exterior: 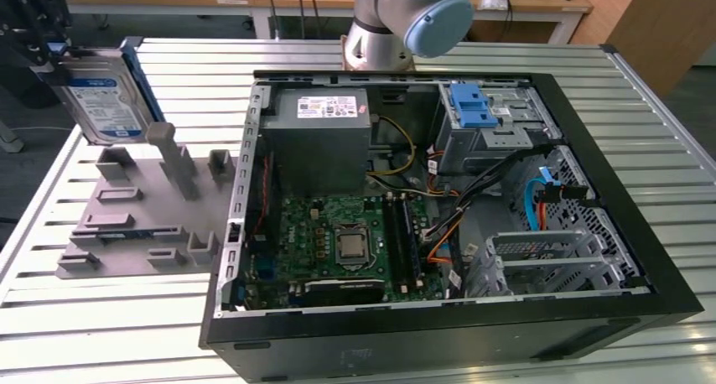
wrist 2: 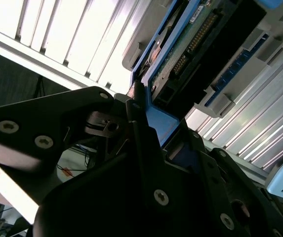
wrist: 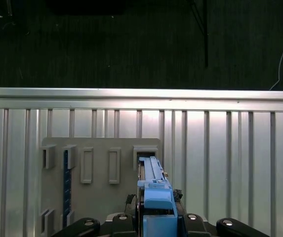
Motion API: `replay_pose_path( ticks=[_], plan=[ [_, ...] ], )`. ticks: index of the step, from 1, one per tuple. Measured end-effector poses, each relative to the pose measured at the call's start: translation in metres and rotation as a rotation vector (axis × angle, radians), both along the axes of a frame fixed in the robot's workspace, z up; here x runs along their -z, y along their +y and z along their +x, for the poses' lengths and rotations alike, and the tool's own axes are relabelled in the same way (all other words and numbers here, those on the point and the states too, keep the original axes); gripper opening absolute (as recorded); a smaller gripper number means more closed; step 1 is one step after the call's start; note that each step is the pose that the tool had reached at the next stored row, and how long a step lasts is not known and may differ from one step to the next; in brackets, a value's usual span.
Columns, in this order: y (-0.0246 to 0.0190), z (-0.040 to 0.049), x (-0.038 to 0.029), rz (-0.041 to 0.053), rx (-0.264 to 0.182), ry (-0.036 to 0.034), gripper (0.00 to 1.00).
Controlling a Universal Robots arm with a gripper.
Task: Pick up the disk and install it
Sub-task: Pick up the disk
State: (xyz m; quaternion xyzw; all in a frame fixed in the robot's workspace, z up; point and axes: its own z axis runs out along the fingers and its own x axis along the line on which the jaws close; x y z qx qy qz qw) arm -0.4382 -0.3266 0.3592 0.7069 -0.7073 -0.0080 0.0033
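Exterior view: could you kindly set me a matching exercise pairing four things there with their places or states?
1. silver-grey rectangular disk in a blue plastic frame
2. grey moulded plastic holder block
3. blue plastic latch piece
4. black metal computer case

A. lying open on the slatted metal table
B. atop the metal drive cage
C. held by the black end effector
D. on the table, at the exterior view's left of the case

Pairs: 1-C, 2-D, 3-B, 4-A.
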Motion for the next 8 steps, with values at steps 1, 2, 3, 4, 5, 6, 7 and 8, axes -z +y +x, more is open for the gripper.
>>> replay_pose_path(
  ticks=[1, 2, 3, 4, 5, 6, 7, 8],
  plan=[
    [0.0, 0.0, -0.0004, 0.0001, 0.0, 0.0, 0.36],
    [0.0001, 0.0, -0.0009, 0.0001, 0.0, 0.0, 0.36],
    [0.0001, 0.0, -0.0014, 0.0, 0.0, 0.0, 0.36],
    [0.0001, 0.0, -0.0019, 0.0001, 0.0, 0.0, 0.36],
    [0.0001, 0.0, -0.0024, 0.0, 0.0, 0.0, 0.36],
    [0.0001, 0.0, -0.0028, 0.0001, 0.0, 0.0, 0.36],
    [0.0001, 0.0, -0.0033, 0.0, 0.0, 0.0, 0.36],
    [0.0001, 0.0, -0.0038, 0.0, 0.0, 0.0, 0.36]
  ],
)
